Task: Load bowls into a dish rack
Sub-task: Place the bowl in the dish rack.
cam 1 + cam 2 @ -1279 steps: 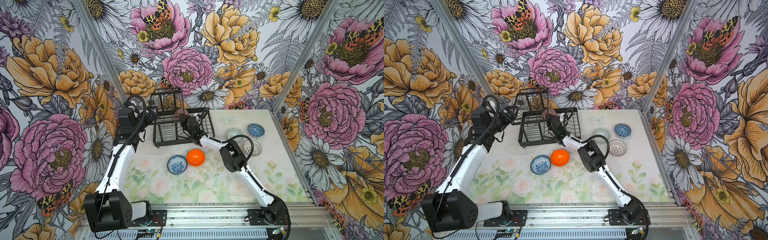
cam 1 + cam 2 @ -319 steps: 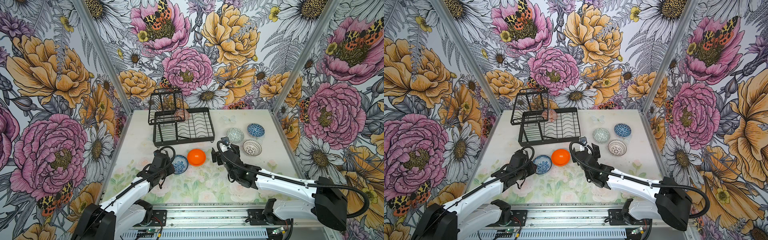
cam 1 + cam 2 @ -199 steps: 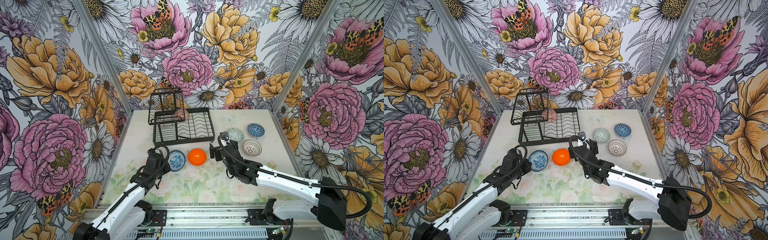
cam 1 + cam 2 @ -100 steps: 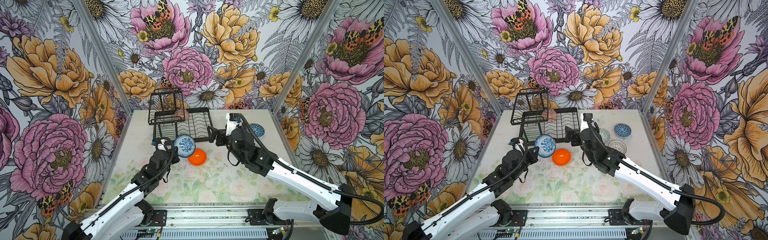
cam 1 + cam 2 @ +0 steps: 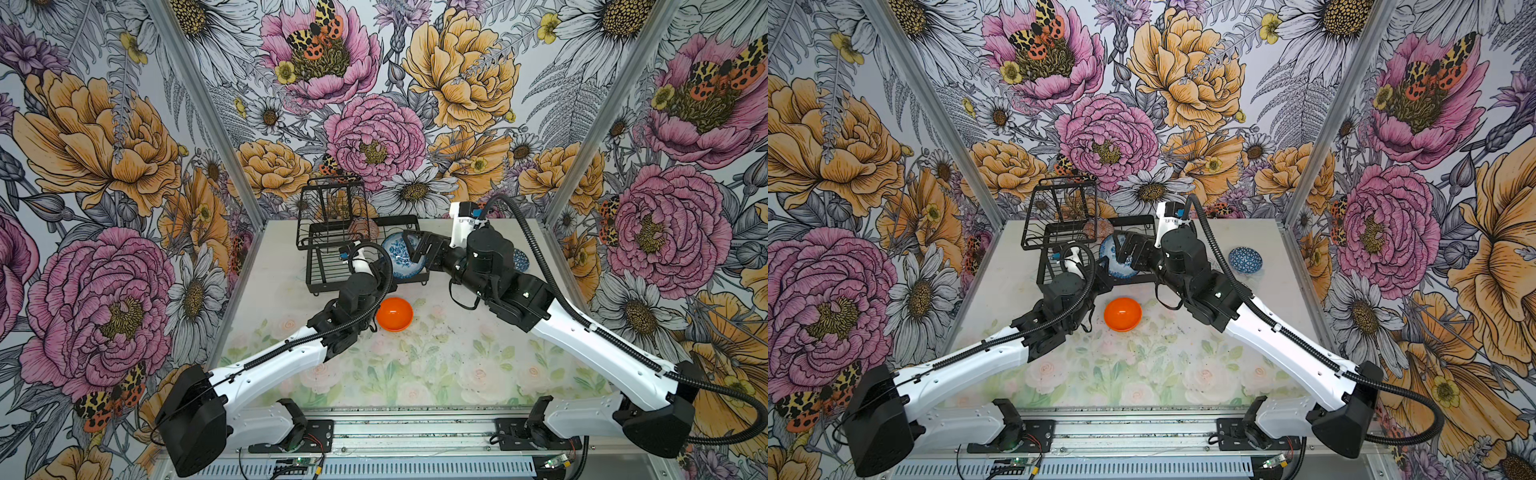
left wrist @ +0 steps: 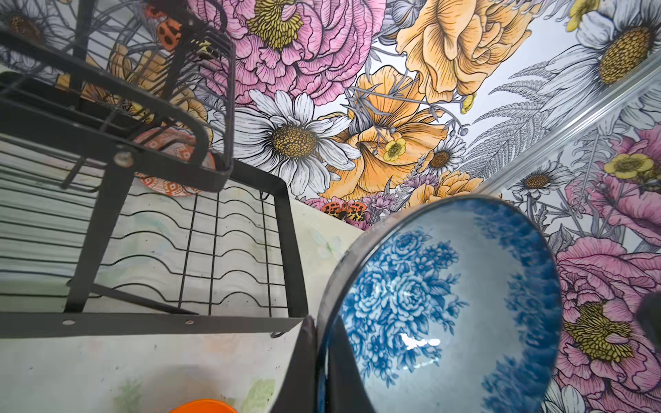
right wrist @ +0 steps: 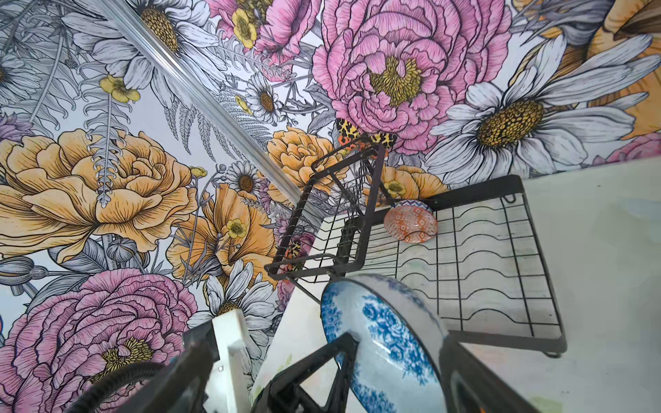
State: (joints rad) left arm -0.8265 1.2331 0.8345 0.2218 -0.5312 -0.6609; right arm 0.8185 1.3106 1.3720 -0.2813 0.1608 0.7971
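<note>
The blue-white floral bowl (image 5: 400,261) (image 5: 1116,262) hangs on edge over the front right corner of the black wire dish rack (image 5: 309,266) (image 5: 1041,259). My left gripper (image 5: 386,274) (image 6: 316,323) is shut on its rim, one finger inside and one outside. My right gripper (image 5: 420,257) (image 7: 397,345) stands open, with its fingers (image 7: 345,352) either side of the same bowl (image 7: 386,336). An orange-white bowl (image 5: 363,228) (image 7: 410,221) stands on edge in the rack under the raised basket. The plain orange bowl (image 5: 394,313) (image 5: 1122,313) sits on the table in front of the rack.
A dark blue geometric bowl (image 5: 1245,259) sits at the right of the table, behind my right arm. The rack's raised basket tier (image 5: 330,203) stands at its far left end. Patterned walls close in the table on three sides.
My left gripper has carried the floral bowl farther up and right, to the rack's front right corner. My right gripper has moved farther back and now straddles that bowl.
</note>
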